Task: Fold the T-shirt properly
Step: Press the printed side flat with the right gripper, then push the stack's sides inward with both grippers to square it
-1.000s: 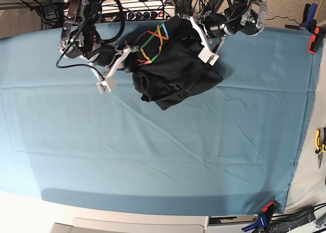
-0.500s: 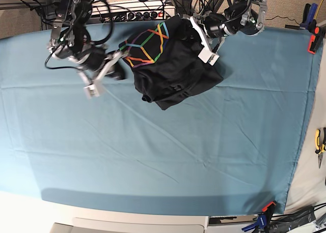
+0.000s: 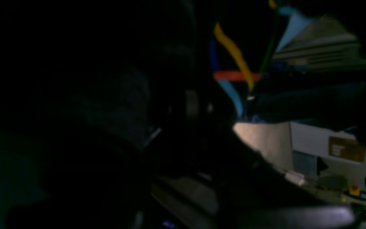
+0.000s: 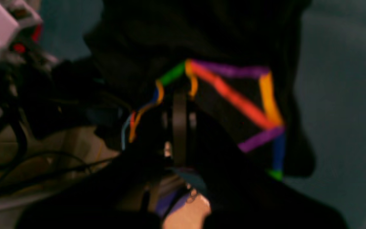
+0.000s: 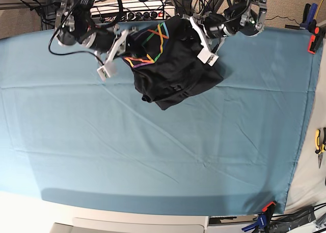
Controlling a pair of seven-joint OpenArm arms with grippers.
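Note:
The black T-shirt [image 5: 175,73] lies bunched at the back middle of the teal table cloth [image 5: 153,156], its rainbow line print [image 5: 150,45] turned up on the left side. My right gripper [image 5: 127,41] is shut in front of the printed edge and holds nothing. In the right wrist view the print [image 4: 240,101] hangs right behind the shut gripper [image 4: 179,124]. My left gripper [image 5: 197,34] sits at the shirt's upper right, shut on black cloth. The left wrist view is nearly dark, filled by the T-shirt [image 3: 113,101] with a few coloured lines.
A power strip and cables [image 5: 147,11] run along the table's back edge. Clamps [image 5: 315,39] hold the cloth at the right edge, and another clamp [image 5: 266,211] at the front right. Pliers [image 5: 320,141] lie at the far right.
My right arm swung out to the left, then came back up and right toward the back edge. The left arm and the shirt's bulk stayed put.

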